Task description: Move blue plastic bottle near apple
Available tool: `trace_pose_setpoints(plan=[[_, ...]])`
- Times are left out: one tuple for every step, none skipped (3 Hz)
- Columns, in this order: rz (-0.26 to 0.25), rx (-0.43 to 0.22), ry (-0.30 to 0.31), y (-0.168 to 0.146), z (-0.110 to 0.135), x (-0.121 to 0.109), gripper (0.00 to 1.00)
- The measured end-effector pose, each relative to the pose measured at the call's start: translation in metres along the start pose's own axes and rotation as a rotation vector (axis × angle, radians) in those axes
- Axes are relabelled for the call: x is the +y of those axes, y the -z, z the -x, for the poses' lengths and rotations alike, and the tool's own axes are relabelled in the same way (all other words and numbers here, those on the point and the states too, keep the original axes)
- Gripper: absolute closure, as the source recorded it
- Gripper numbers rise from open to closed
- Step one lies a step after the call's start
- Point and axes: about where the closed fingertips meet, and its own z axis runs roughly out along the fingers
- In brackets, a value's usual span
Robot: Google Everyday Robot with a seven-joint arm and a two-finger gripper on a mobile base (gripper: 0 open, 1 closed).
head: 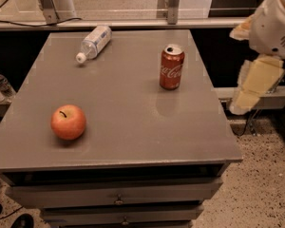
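1. We saw the hand hanging off the surface's right edge, under the white arm; grip state, open.
2. The blue plastic bottle lay on its side far-left, label unreadable, well apart from the apple.
3. The red can read "Coca-Cola".

The robot's white rounded arm sits way over at the right edge, pale yellow gripper dangling downward below it.
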Motion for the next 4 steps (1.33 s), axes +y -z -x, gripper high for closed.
trace_pose_setpoints(plan=[[-0.029,-0.119,0.107,-0.017,0.067,-0.031,0.00],[-0.040,-0.259,0.184,-0.034,0.139,-0.057,0.00],[-0.040,-0.259,0.184,-0.034,0.139,-0.057,0.00],[-0.025,-0.244,0.192,-0.034,0.134,-0.057,0.00]])
